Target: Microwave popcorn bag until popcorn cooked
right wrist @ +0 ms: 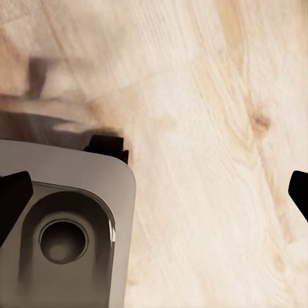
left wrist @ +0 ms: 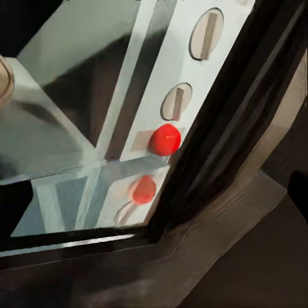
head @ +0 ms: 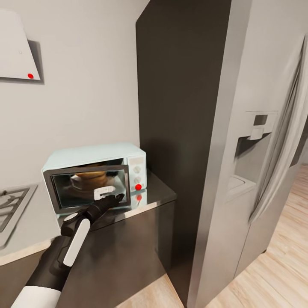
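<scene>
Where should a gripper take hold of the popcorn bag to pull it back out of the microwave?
Probably the rolled rim at the top of the popcorn bag, coming straight in from the front. The bag stands inside the microwave, walled in on every other side, and the left gripper is already at the front by the door.

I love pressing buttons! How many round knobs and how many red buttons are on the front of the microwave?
Round knobs: 2
Red button: 1
Total: 3
The second red blob lower down is only the button's reflection, so it is not counted.
</scene>
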{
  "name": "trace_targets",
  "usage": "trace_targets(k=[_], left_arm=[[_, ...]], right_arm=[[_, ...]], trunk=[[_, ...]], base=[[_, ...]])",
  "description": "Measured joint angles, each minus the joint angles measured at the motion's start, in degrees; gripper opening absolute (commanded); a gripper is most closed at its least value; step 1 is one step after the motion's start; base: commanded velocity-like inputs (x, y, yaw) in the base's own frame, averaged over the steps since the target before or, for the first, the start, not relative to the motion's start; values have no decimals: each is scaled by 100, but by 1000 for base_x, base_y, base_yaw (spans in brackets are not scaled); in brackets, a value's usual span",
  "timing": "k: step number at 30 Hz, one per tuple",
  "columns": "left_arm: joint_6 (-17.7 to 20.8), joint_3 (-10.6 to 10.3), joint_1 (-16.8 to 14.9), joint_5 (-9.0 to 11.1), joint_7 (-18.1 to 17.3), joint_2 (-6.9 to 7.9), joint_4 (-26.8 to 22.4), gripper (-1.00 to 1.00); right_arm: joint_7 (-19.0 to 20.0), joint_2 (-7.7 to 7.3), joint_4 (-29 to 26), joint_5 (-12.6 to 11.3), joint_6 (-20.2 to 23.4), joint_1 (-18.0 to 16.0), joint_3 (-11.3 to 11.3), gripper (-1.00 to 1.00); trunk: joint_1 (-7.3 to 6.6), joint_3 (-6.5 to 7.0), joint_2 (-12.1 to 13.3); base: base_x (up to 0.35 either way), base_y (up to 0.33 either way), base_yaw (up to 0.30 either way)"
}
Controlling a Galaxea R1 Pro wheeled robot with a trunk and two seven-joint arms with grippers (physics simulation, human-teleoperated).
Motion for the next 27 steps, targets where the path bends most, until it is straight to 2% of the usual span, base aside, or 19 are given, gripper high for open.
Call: trace_targets(k=[27], left_arm=[[0, 7, 0, 6, -2, 0, -17, 100]], right_arm=[[0, 0, 0, 0, 0, 0, -1, 100]], trunk=[[0, 0, 0]], base=[[138, 0, 0]])
